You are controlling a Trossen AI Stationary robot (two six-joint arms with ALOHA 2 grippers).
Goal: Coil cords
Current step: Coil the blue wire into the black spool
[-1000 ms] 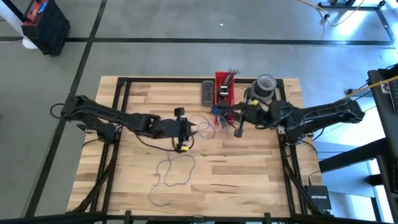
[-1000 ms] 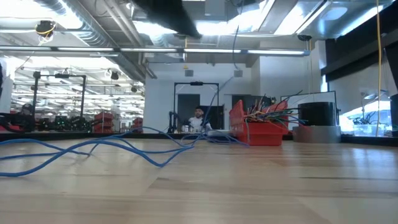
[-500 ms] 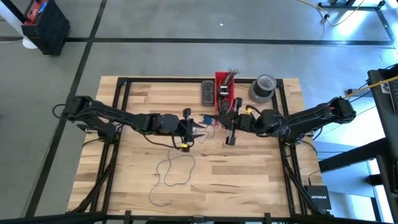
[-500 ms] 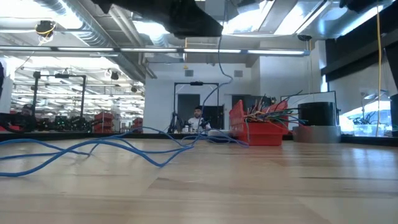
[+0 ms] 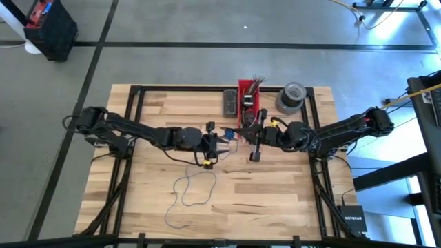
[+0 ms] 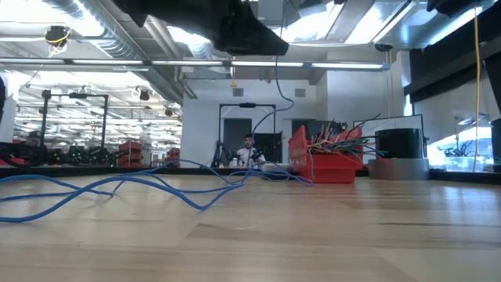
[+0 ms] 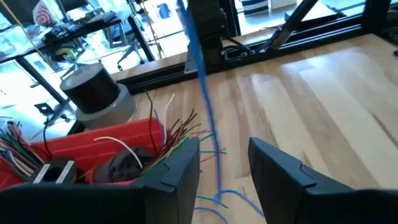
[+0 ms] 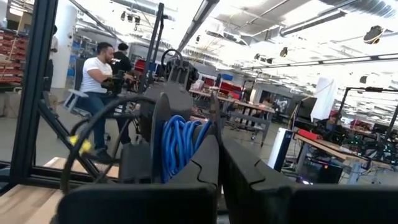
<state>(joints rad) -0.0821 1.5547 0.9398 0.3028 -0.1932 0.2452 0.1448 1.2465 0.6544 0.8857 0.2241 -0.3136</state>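
A thin blue cord (image 5: 231, 132) hangs between my two grippers over the table's middle. My right gripper (image 5: 240, 133), coming from the table's right, is shut (image 8: 219, 162), with loops of the blue cord just past its fingertips. One strand (image 7: 204, 106) drops between the open fingers of my left gripper (image 7: 224, 168), which comes from the left (image 5: 222, 140); I cannot tell whether it touches them. In the low view the strand (image 6: 275, 78) falls from the dark arms to the tabletop. Another thin cord (image 5: 194, 189) lies in loose loops on the near half. My right gripper is shut on the blue cord, but its own fingers hide the place of contact. Several loops of the cord (image 8: 180, 146) show just beyond the fingertips. The fingers come about level from the table's right. A slack strand (image 7: 199, 68) hangs from there down to the table.
A red bin (image 5: 248, 100) with short multicoloured wire ends stands at the far middle, a dark box (image 5: 229, 102) to its left and a grey tape roll (image 5: 291, 96) to its right. People (image 8: 99, 81) sit in the room beyond. Bare wood lies near right.
Both grippers have sunk and drawn together over the table's middle. My right gripper has gone from beside the tape roll toward the left and tipped its arm lower; my left gripper has gone toward the right and tipped down. The blue strand now hangs between the left fingers.
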